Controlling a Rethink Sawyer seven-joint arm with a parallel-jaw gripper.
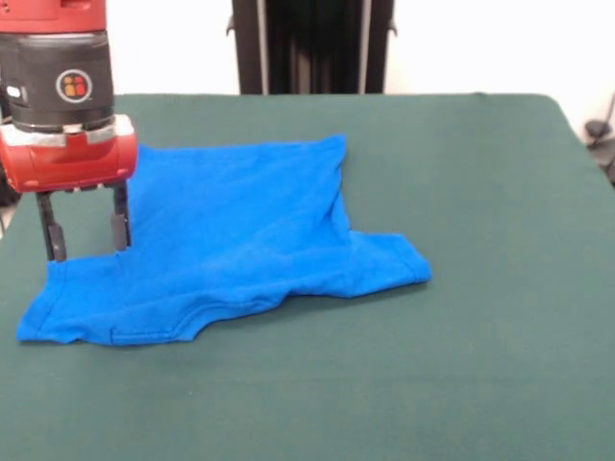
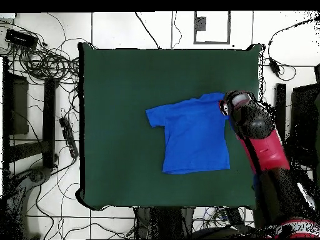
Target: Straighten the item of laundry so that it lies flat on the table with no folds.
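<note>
No readable writing anywhere; only a round emblem with red and orange squares on the arm's black wrist section, above its red collar. No print on the T-shirt [image 1: 231,230].

Gripper [image 1: 85,240] pointed down, slightly tilted, at the T-shirt's corner, front view left, over the hem. Fingers [image 1: 53,235] spread apart with a clear gap, nothing clamped between them; tips' contact with the cloth hard to tell. Overhead, arm reaching in from beside the T-shirt [image 2: 194,132], wrist over its upper right corner, gripper hidden beneath.

T-shirt spread on the table [image 1: 480,336], roughly mid-table, shifted toward the arm's side. Not flat: one sleeve sticking out away from the gripper, a ridge running from that sleeve toward the far corner, a doubled edge along the near hem.
</note>
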